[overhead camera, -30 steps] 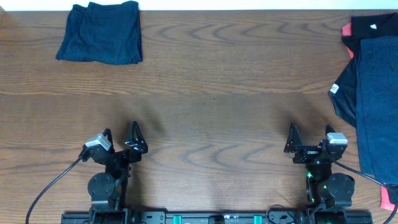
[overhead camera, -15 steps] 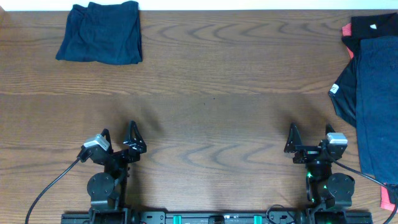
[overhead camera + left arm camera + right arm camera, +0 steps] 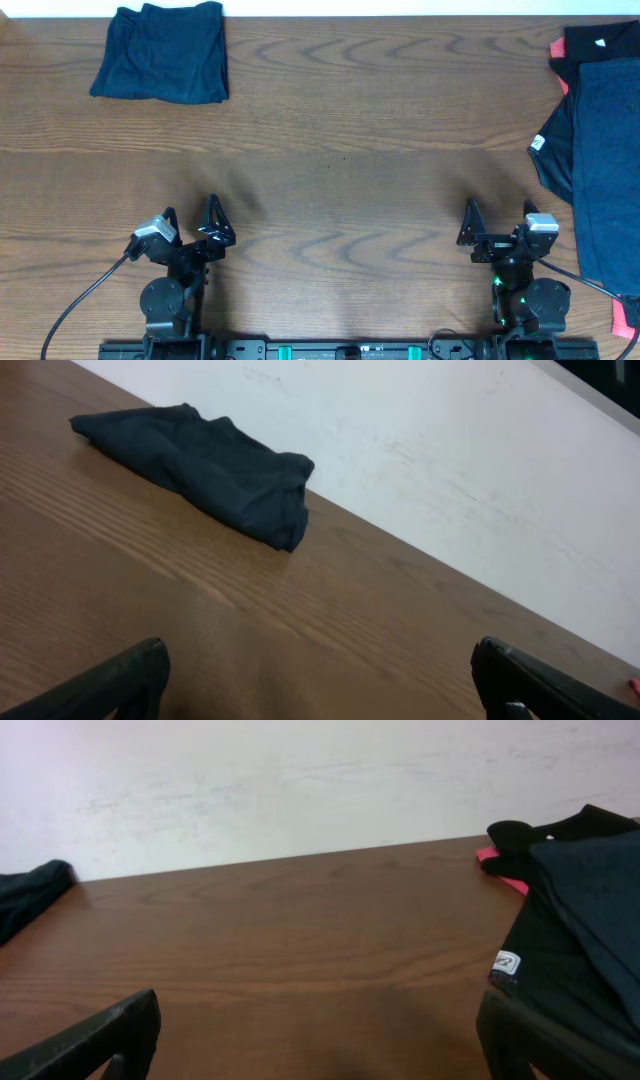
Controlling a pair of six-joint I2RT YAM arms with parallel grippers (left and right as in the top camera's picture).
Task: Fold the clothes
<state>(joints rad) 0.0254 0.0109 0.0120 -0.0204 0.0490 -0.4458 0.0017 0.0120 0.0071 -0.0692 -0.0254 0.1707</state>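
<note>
A folded navy garment (image 3: 163,52) lies at the table's far left; it also shows in the left wrist view (image 3: 210,468). A pile of clothes lies at the right edge: a navy piece (image 3: 607,160) on top, a black piece with a small white label (image 3: 537,143), and black and red pieces (image 3: 590,42) behind. The pile also shows in the right wrist view (image 3: 580,910). My left gripper (image 3: 192,222) is open and empty near the front edge. My right gripper (image 3: 497,222) is open and empty, just left of the pile.
The wooden table (image 3: 340,150) runs to a white wall (image 3: 300,780) at the back. The arm bases and cables sit at the front edge. A red scrap (image 3: 626,320) shows at the front right corner.
</note>
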